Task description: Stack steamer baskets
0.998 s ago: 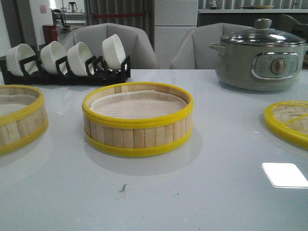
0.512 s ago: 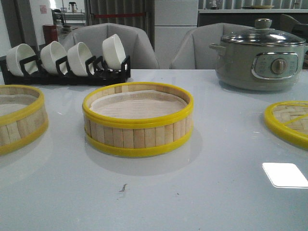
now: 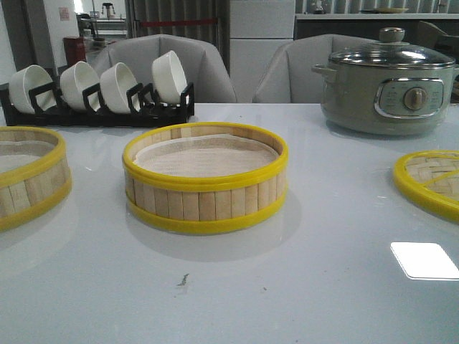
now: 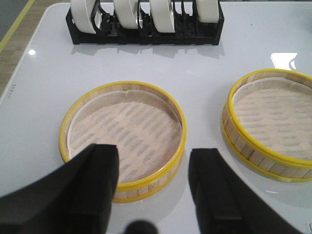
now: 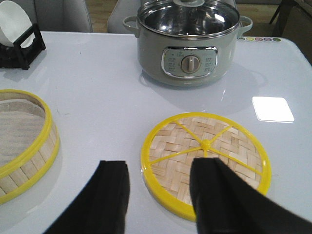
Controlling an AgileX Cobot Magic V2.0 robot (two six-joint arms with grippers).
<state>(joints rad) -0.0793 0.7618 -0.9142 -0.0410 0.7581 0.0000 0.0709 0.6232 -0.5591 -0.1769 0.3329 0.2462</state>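
Sitting on the pale glossy counter (image 3: pixel 301 287) are two steamer baskets, rings of light bamboo slats with bright yellow rims and pale liners: the centre basket (image 3: pixel 206 179) and, well apart to its left, the left basket (image 3: pixel 29 179). Right of the centre basket a woven lid (image 3: pixel 430 183) is lying flat; behind it, a bowl rack (image 3: pixel 100 93), a cooker (image 3: pixel 387 82) and grey chairs (image 3: pixel 172 64) are showing. The left claw (image 4: pixel 153 187) is hanging wide apart and empty over the left basket; the right claw (image 5: pixel 158 195) is gaping empty over the lid.

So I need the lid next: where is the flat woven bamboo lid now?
In the front view, the flat woven bamboo lid with yellow rim lies at the table's right edge, in front of the grey electric cooker.
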